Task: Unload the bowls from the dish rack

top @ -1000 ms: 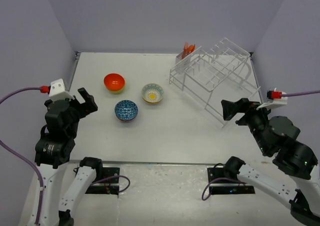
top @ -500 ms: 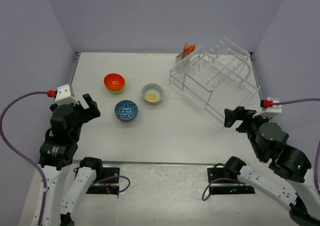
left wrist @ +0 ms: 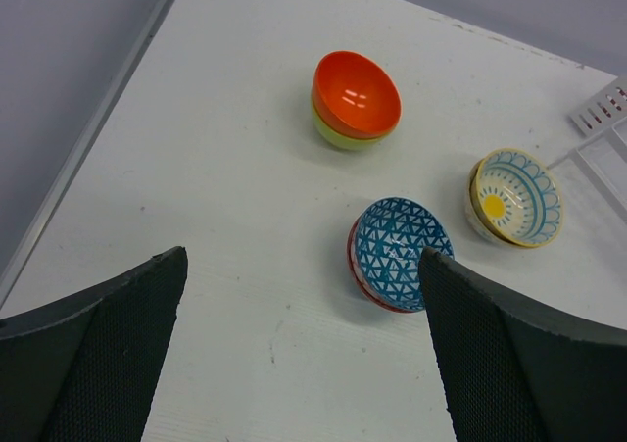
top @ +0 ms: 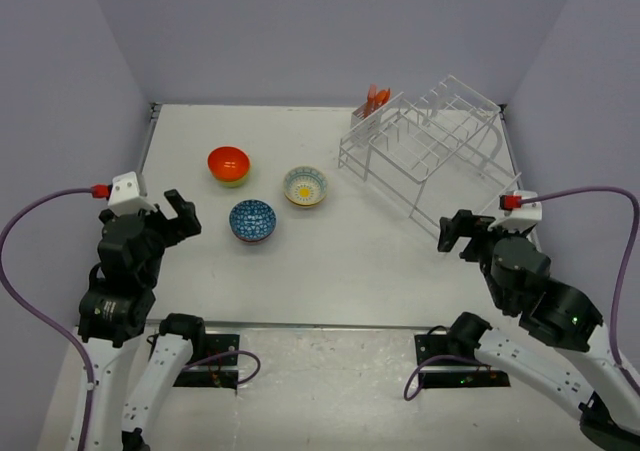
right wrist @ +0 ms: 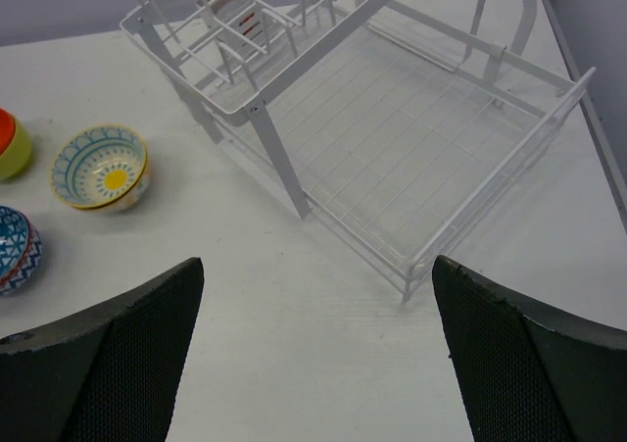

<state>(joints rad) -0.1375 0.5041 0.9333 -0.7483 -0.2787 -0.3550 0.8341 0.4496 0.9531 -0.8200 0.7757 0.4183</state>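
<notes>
The white wire dish rack (top: 430, 141) stands at the back right with no bowl visible in it; it also shows in the right wrist view (right wrist: 392, 138). Three stacks of bowls sit on the table left of it: an orange-red bowl on a lime green one (top: 229, 165) (left wrist: 357, 97), a yellow-centred bowl on a white one (top: 305, 186) (left wrist: 516, 197) (right wrist: 101, 168), and a dark blue patterned bowl on a red-rimmed one (top: 252, 220) (left wrist: 400, 255). My left gripper (top: 172, 214) is open and empty, left of the bowls. My right gripper (top: 458, 234) is open and empty, near the rack's front corner.
Orange utensils (top: 377, 97) stand in the small basket at the rack's back left corner. The table's left raised edge (left wrist: 93, 133) runs close to my left arm. Purple walls enclose the table on three sides.
Both arms have drawn back and lowered toward their bases. The right gripper moved down, the left one slightly down. The bowls and rack have not moved.
</notes>
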